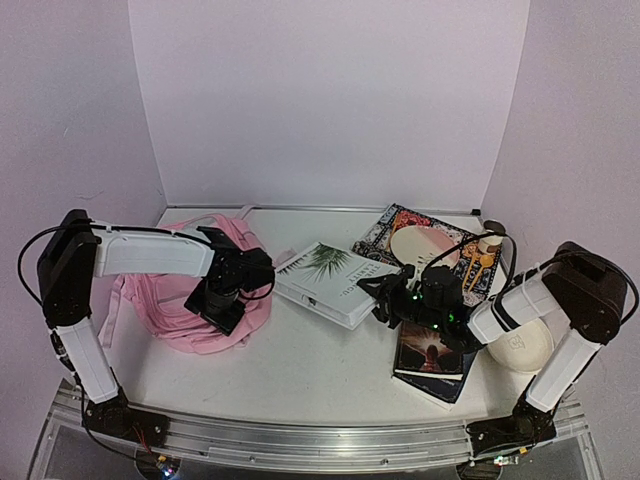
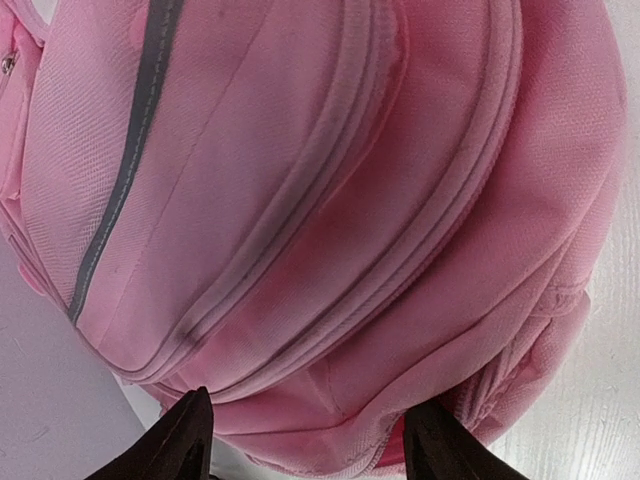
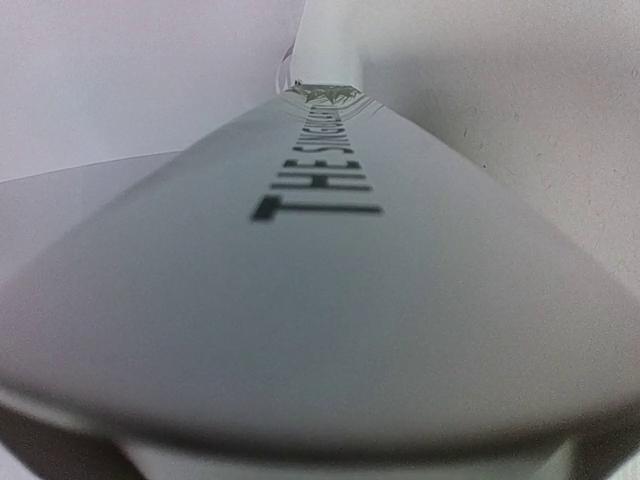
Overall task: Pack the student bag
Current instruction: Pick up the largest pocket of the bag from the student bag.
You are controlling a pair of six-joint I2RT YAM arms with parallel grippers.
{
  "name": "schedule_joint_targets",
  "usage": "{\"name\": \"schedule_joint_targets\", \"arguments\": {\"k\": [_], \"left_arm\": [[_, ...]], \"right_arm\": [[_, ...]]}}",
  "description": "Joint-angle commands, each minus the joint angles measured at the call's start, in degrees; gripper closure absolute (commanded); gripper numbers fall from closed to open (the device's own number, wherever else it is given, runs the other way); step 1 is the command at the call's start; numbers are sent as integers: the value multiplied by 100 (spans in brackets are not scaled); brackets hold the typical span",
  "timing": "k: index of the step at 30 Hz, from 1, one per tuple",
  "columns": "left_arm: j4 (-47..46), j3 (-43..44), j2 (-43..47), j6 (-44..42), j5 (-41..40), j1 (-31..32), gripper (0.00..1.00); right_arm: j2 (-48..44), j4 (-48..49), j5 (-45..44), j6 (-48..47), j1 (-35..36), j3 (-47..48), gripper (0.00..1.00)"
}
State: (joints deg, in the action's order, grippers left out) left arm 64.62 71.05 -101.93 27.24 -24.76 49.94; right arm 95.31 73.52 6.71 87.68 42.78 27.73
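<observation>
Here, student bag (image 2: 330, 200) directly beneath left pincer (image 2: 310, 408), jaws apart, right pincer (image 1: 386, 292) at white book (image 1: 325, 280), grip cannot be told

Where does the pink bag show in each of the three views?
Top: bag at the left, partly under the left hand.
Left wrist: bag fills nearly the whole picture.
Right wrist: not in it; a white book fills the view.
Shared landmark: the left hand over the bag, in the top and left wrist views.
</observation>
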Motion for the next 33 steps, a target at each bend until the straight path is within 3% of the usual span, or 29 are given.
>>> {"name": "schedule_joint_targets", "arguments": {"k": [1,5,10,18,29,33], "left_arm": [[88,153,-202,-64,-242,15,41],[103,404,-183,-103,-384,15,78],[153,892,84,-129,-430,15,100],[736,2251,50,-72,-663,6,100],[1559,4982,-796,31,-757,-149,100],[1596,5370,-910,82,-723,-263,100]], "right_arm": [[-235,2072,99,-105,-11,167,64],[-316,2059,161,-137,-15,156,64],[-512,1961,276,-223,-15,108,64],[-1039,1461,607,-372,-9,80,64],[-1523,953,827,-539,15,-121,64],[-1593,937,771,-530,38,-269,64]]}}
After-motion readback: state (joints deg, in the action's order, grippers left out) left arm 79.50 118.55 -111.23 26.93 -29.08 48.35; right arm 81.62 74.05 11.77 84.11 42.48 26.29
